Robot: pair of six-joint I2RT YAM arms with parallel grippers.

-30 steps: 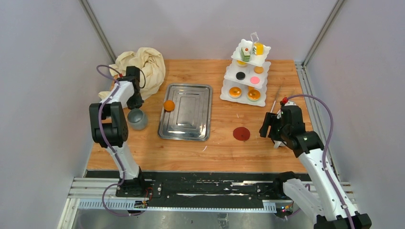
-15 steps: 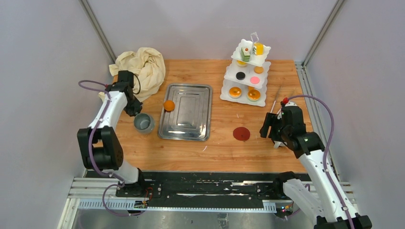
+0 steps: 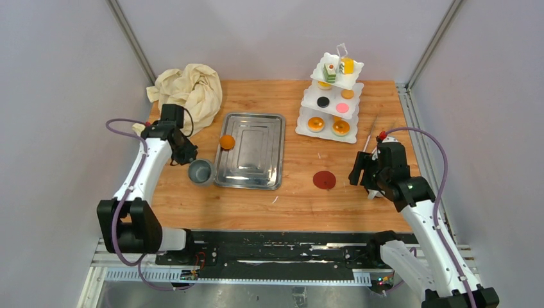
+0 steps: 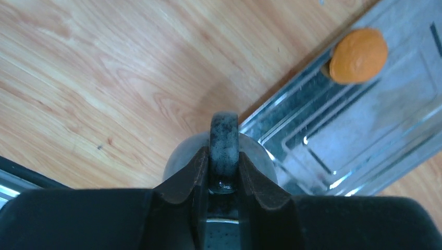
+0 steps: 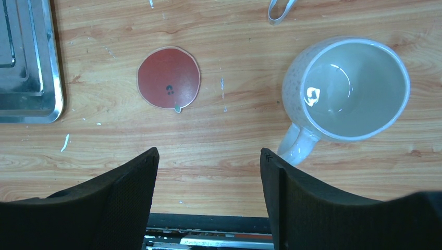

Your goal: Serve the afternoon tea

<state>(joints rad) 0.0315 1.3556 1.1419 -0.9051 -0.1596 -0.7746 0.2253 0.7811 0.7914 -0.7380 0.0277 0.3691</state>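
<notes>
left tool (image 4: 224, 156) pinches the handle of the grey mug (image 3: 201, 172) beside the tray (image 3: 256, 160); right tool (image 5: 208, 153) stands spread.

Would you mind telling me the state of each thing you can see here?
Grey mug: upright, held by its handle.
Left gripper: shut on the mug's handle.
Right gripper: open, empty.
Off-white mug: upright, empty.
Tray: flat, one orange cake on it.
Stand: upright, cakes on all tiers.
Cloth: crumpled.
Red disc: lying flat.

Left claw (image 4: 224, 159) pinched tight, right claw (image 5: 208, 153) spread wide
</notes>
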